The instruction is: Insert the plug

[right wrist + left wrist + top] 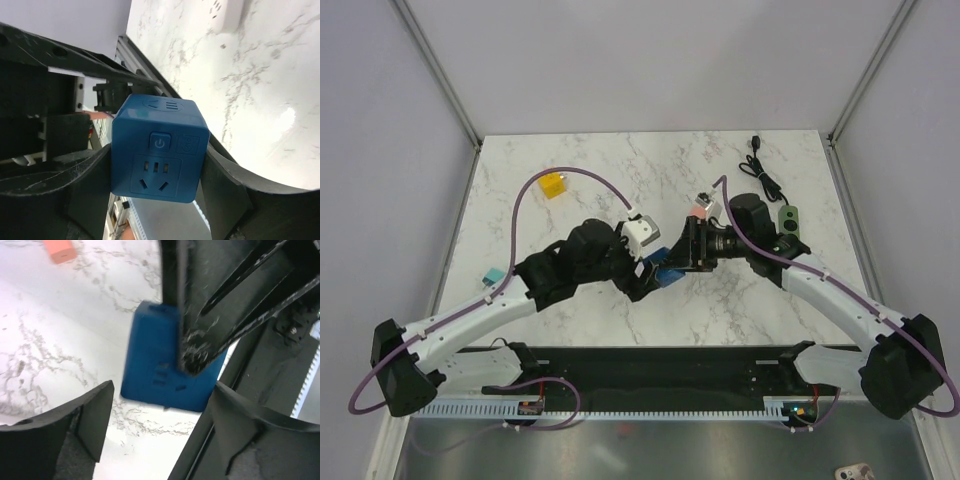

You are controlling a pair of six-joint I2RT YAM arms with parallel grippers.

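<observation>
- Gripping the blue socket cube (156,150) in the right gripper (157,197), with a finger against each flat side and the outlet face turned toward the wrist camera.
- Holding nothing in the left gripper (161,412): released, fingers spread, hovering just short of the same cube.
- Leaving the plug (756,148) on its black cord (772,185) at the far right of the table (620,160), well apart from both grippers and not yet picked up.
- Probably steadying the socket before fetching the plug. To do it well:
  - Keep the clamp square on the flat sides and off the outlet face.
  - Turn that face toward the side the plug will come from.
  - Take the plug by its body, never by the cord.
  - Line the prongs up with the slots first, then push straight in against the bracing grip.
- Counted from above: two arms; three small cubes, namely blue, yellow (553,186) and teal (495,275); one pink block (699,210); one green piece (788,217); one cord carrying one plug.
</observation>
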